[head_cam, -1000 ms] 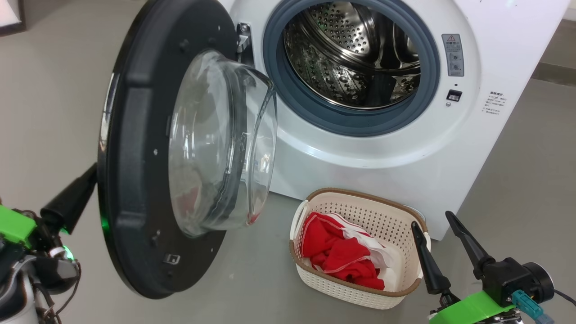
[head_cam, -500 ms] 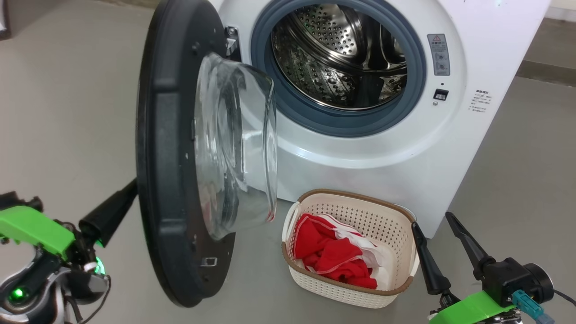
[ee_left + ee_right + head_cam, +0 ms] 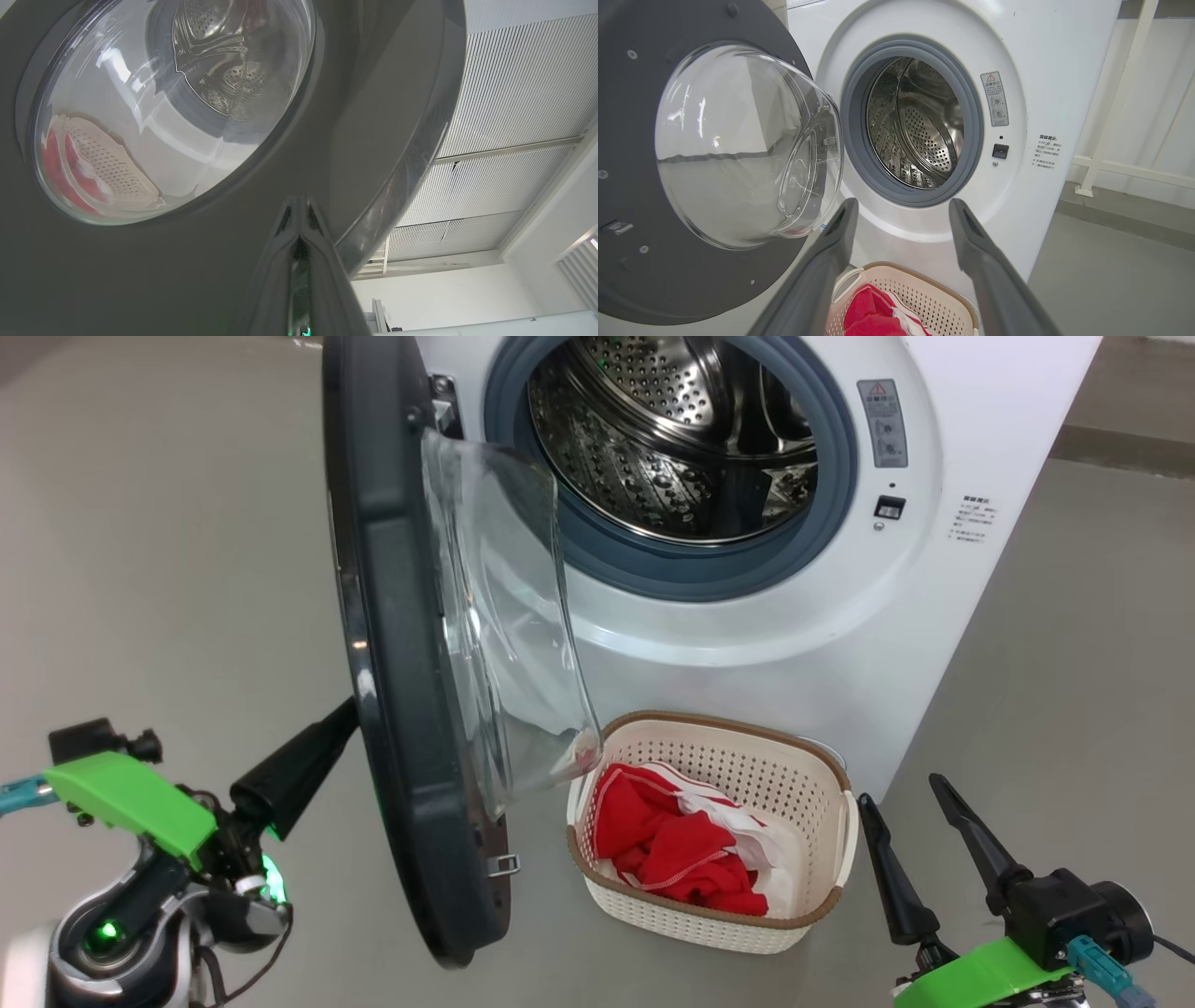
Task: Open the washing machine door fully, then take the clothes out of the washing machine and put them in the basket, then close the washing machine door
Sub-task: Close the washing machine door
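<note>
Washing machine: one unit. No garment is visible in the part of the drum that can be seen.

Washing machine door: one, hinged at the left of the machine's opening. It stands out from the machine's front at about a right angle. Judged stiff and heavy, swinging only on its hinge. The glossy rim looks slippery and the glass bowl breakable. Push on the rim's outer face, never the glass.

Basket: one, on the floor just beside the machine's front, below the opening. Judged light and likely to slide if knocked.

Clothes: a red heap with white trim, inside the basket. The number of pieces cannot be told. Soft and limp, so any fold gives a hold.

Left gripper: jaws closed together and holding nothing. The tips touch the door's outer face, on the side away from the machine.

Right gripper: jaws wide apart and empty, before the machine's front, just beside the basket.
</note>
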